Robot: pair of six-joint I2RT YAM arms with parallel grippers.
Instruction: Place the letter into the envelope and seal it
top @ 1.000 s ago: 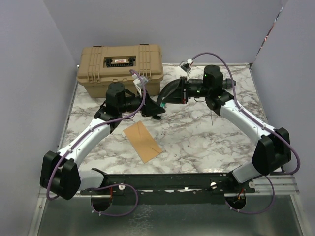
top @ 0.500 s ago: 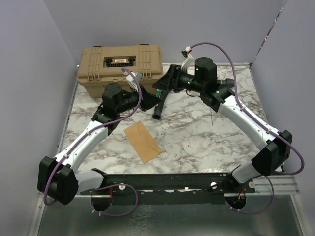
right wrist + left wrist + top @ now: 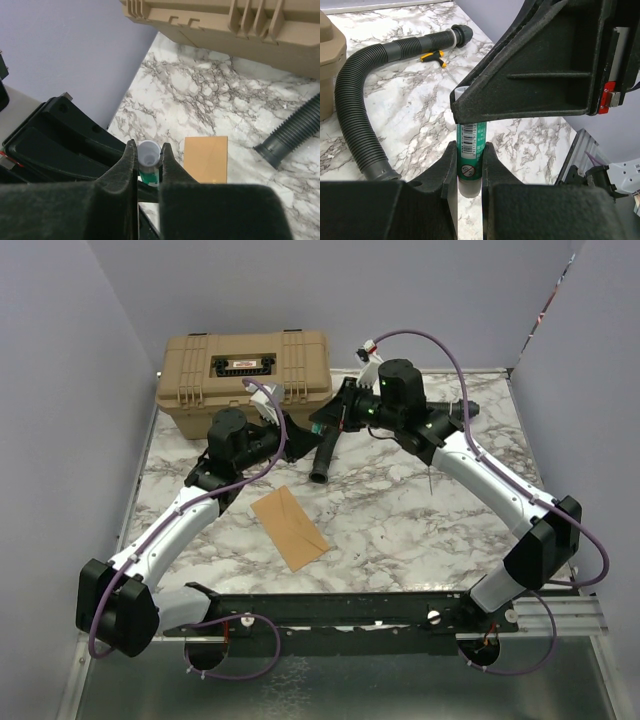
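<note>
The orange-tan envelope [image 3: 290, 528] lies flat on the marble table in front of my arms; it also shows in the right wrist view [image 3: 206, 159]. The letter does not show as a separate sheet in any view. My left gripper [image 3: 298, 433] [image 3: 470, 145] is shut on the green body of a glue stick [image 3: 471, 134], held in the air near the toolbox. My right gripper [image 3: 323, 425] [image 3: 148, 149] meets it from the other side and is shut on the stick's white cap end [image 3: 149, 153].
A tan toolbox [image 3: 245, 375] stands at the back left, close behind both grippers. A black corrugated hose [image 3: 324, 455] [image 3: 350, 100] curves beside it. A yellow-handled screwdriver [image 3: 436, 57] lies at the back right. Purple walls enclose the table.
My right gripper has swung left and reached the glue stick held by my left gripper. My left gripper has lifted up and back toward the toolbox. The envelope has not moved.
</note>
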